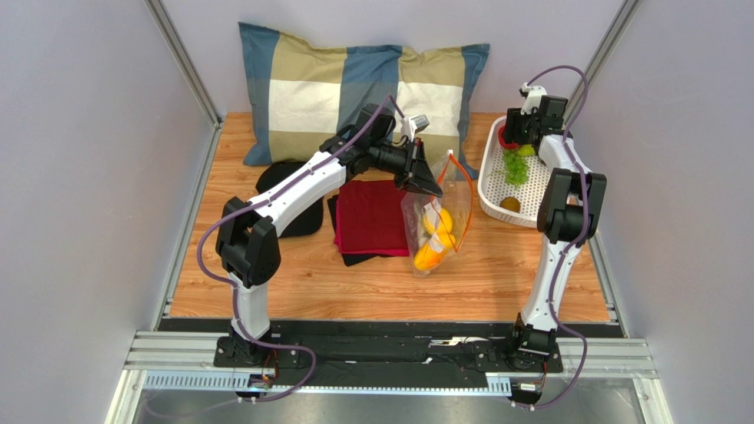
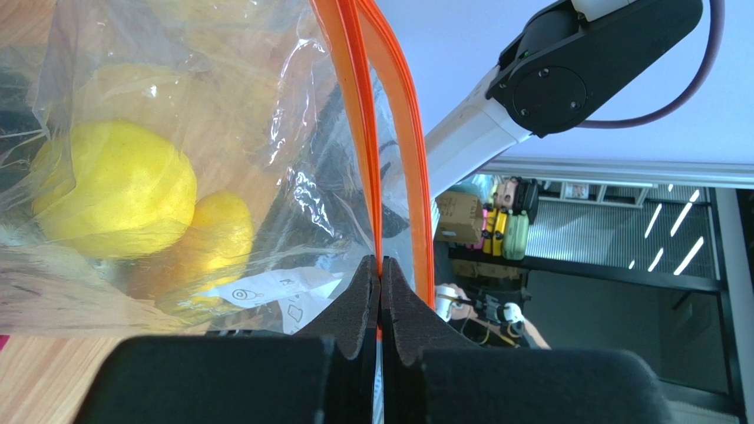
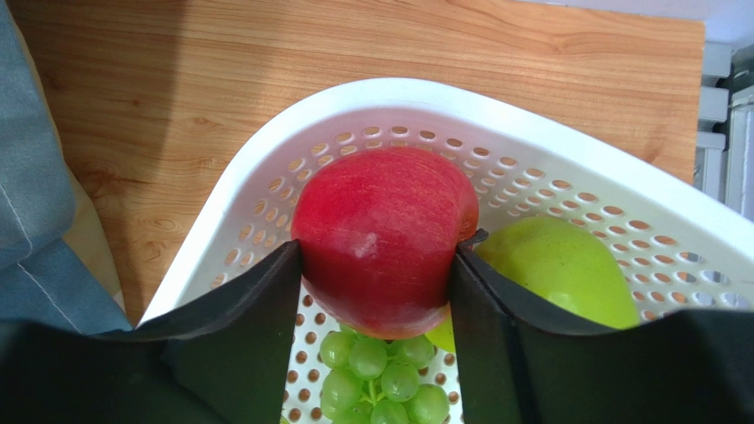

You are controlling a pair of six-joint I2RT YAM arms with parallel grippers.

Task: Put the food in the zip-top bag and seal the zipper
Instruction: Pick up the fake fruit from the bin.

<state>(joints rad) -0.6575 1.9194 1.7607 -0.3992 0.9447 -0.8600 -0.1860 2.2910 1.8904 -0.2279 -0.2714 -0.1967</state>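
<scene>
The clear zip-top bag (image 1: 434,221) hangs at table centre with yellow and orange fruits (image 1: 433,240) inside. My left gripper (image 1: 427,181) is shut on one side of its orange-red zipper strip (image 2: 356,115), holding the mouth up; the other strip (image 2: 409,141) stands apart. A yellow fruit (image 2: 111,190) shows through the plastic. My right gripper (image 1: 511,134) is over the white basket (image 1: 491,199), shut on the red round fruit (image 3: 382,234). The green pear (image 3: 557,269) and the grape bunch (image 3: 380,380) lie in the basket beside and below it.
A dark red cloth (image 1: 372,216) on black mats lies left of the bag. A checked pillow (image 1: 354,93) leans at the back. A brownish fruit (image 1: 510,205) sits at the basket's near end. Grey walls close both sides.
</scene>
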